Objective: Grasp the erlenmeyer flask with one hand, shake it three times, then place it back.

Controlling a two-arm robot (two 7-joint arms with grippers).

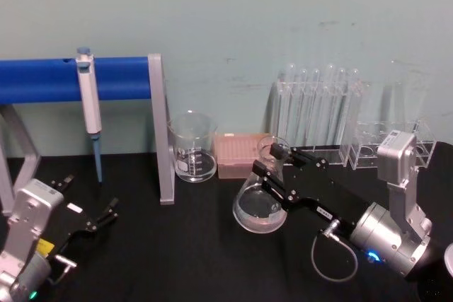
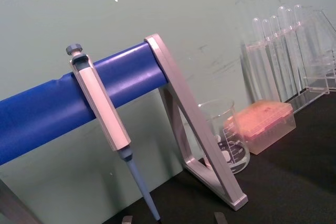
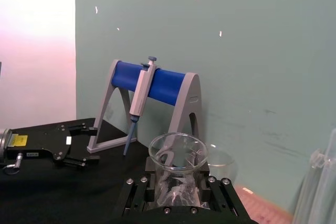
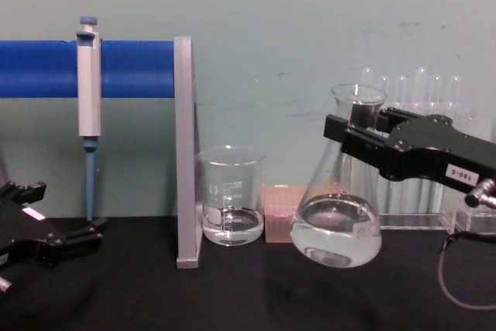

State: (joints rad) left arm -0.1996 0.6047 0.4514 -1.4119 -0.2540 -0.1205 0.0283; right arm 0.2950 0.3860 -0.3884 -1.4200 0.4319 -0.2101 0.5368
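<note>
The erlenmeyer flask (image 1: 259,206) (image 4: 337,222) is clear glass with clear liquid in its wide base. It hangs tilted, neck leaning toward the right arm, base low over the black table (image 1: 184,252). My right gripper (image 1: 274,164) (image 4: 358,133), black with a small white label, is shut on the flask's neck just under the flared rim. In the right wrist view the flask's rim (image 3: 177,150) stands between the right gripper's jaws (image 3: 178,195). My left gripper (image 1: 90,197) (image 4: 66,208) (image 3: 89,142) rests open at the table's left, holding nothing.
A glass beaker (image 1: 192,148) (image 4: 231,207) (image 2: 226,142) and a pink tip box (image 1: 237,155) (image 4: 283,211) stand just behind and left of the flask. Test tube racks (image 1: 318,111) line the back right. A pipette (image 1: 88,97) (image 2: 100,106) hangs on the blue-barred stand (image 1: 161,132) at left.
</note>
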